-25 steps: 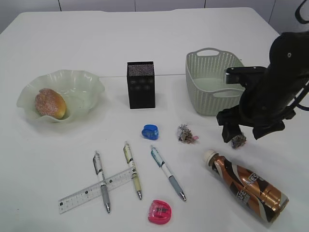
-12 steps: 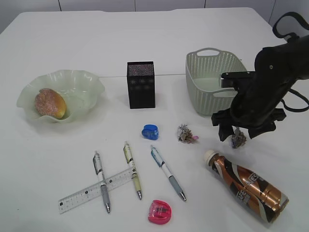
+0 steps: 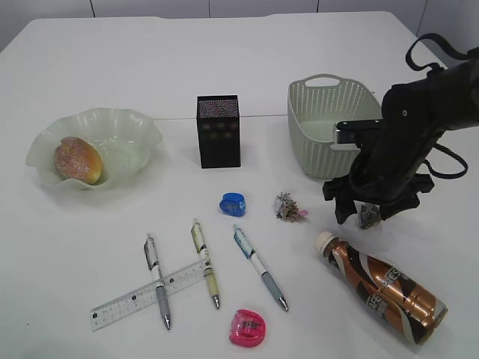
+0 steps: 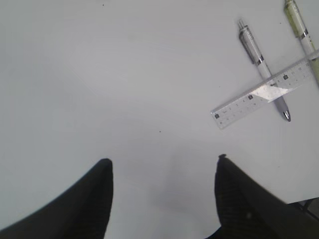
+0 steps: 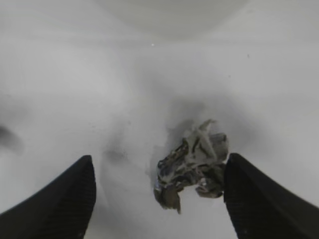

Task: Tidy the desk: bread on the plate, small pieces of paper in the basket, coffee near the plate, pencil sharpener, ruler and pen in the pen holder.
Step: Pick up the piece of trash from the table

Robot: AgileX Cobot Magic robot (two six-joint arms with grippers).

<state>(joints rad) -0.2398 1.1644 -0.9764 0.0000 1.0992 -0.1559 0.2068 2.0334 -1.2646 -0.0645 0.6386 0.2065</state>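
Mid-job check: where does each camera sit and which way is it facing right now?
Exterior: raised in front of the table, slanting down; right arm shows.
Left wrist: looks down at bare table, ruler crossing a pen; open left tool.
Right wrist: looks down at a crumpled paper scrap between the open right tool fingers.
Shared: exterior also shows the scrap and ruler.

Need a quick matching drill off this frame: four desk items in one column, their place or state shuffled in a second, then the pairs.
Items:
1. bread
2. coffee
3. ruler
4. paper ball

Places or states:
A. lying on its side on the table
B. between the open fingers of the right hand
C. on the plate
D. lying across a pen

Pairs: 1-C, 2-A, 3-D, 4-B
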